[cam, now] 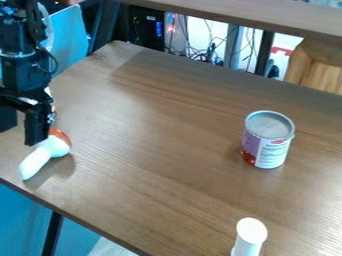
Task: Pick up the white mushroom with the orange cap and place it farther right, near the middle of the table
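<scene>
The black gripper (38,131) hangs at the left side of the table, low over the wood. Right beside its lower end lies a toy mushroom (48,154), with a white stem pointing toward the table's left front edge and an orange-red cap partly hidden by the gripper. Whether the two touch, I cannot tell. A metal can (267,140) with a purple, white and red label stands upright on the right half of the table. Near the bottom edge of the view, a white cylinder (250,236) stands upright, its lower part cut off.
The brown wooden table (153,135) has its left front edge running diagonally below the mushroom. A raised wooden shelf or board (234,16) crosses the top, with cables (200,47) and dark posts behind the table. A wooden block-like piece (317,67) is at the upper right.
</scene>
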Robot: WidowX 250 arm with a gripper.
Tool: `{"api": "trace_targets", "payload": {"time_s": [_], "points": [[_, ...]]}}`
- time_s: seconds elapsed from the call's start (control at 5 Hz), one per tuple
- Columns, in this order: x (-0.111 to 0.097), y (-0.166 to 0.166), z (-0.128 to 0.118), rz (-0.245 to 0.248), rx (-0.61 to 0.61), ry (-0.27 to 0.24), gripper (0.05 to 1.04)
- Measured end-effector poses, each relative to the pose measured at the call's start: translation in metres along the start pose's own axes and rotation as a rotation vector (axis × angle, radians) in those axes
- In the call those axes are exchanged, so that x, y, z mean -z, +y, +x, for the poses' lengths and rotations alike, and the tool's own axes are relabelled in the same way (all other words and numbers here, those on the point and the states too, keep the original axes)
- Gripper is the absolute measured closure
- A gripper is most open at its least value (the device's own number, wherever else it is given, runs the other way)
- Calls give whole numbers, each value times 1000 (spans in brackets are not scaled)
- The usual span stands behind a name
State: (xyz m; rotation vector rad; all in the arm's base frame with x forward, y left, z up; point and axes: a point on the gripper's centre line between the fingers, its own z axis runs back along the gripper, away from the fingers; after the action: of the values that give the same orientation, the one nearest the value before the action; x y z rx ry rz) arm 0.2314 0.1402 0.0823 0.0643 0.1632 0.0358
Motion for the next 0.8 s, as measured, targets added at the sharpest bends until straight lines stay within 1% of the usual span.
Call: {"api": "trace_targets", "payload": {"time_s": [0.2, 0.4, 0.6, 0.8], "points": [[7, 3, 2, 18, -17, 22, 82], [23, 4, 6, 44, -48, 71, 82], [30, -3, 12, 47, -29, 92, 82], [41, -7, 14, 54, -4, 128, 82]]}}
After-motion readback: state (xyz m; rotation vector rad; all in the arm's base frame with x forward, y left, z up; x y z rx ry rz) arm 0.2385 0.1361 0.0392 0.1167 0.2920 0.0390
